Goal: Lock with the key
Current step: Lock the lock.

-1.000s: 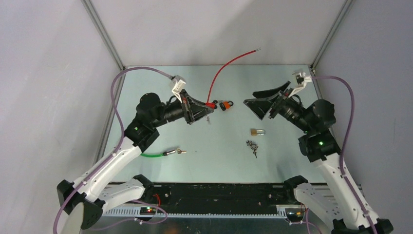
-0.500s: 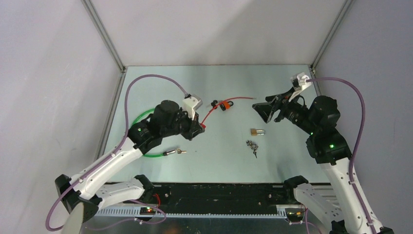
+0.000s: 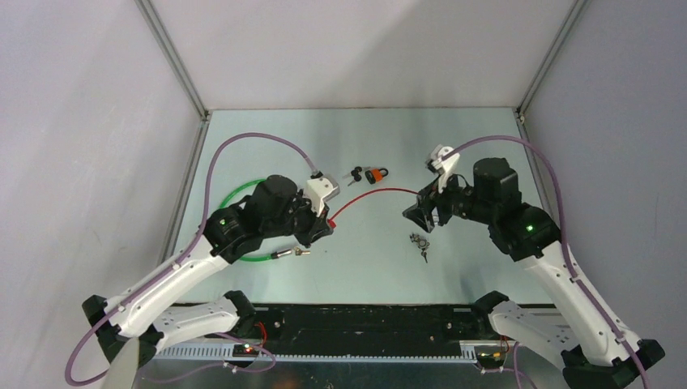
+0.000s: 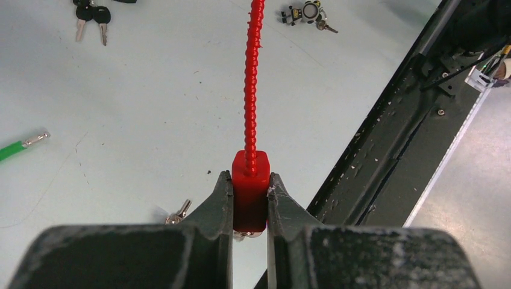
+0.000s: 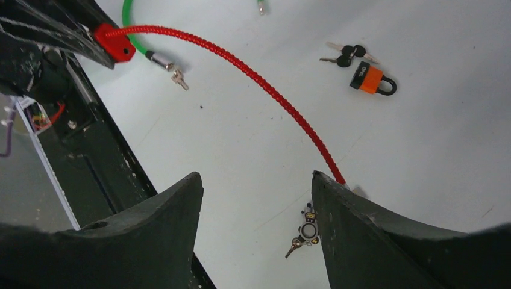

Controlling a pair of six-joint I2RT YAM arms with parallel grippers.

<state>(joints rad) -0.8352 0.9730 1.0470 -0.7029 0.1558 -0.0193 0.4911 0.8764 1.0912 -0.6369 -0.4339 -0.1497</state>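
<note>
Left gripper point(image 4: 249, 176) pinches the red lock body point(image 4: 249, 201), now drawn low toward the near edge, arching its red cable point(image 5: 265, 84) above the table point(image 3: 364, 130). Right gripper point(image 5: 256, 177), spread wide, has dropped over the cable's free end, likely to take it.

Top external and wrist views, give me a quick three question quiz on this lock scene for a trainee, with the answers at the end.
1. True or false: the left gripper is shut on the red lock block at the end of the red cable.
2. What lies on the table just beside the orange padlock? A: three black-headed keys. B: a screwdriver. C: a coin.
3. Fill the gap: the right gripper holds nothing and its jaws stand ____.

Key: 1 true; 2 A; 3 open.
</note>
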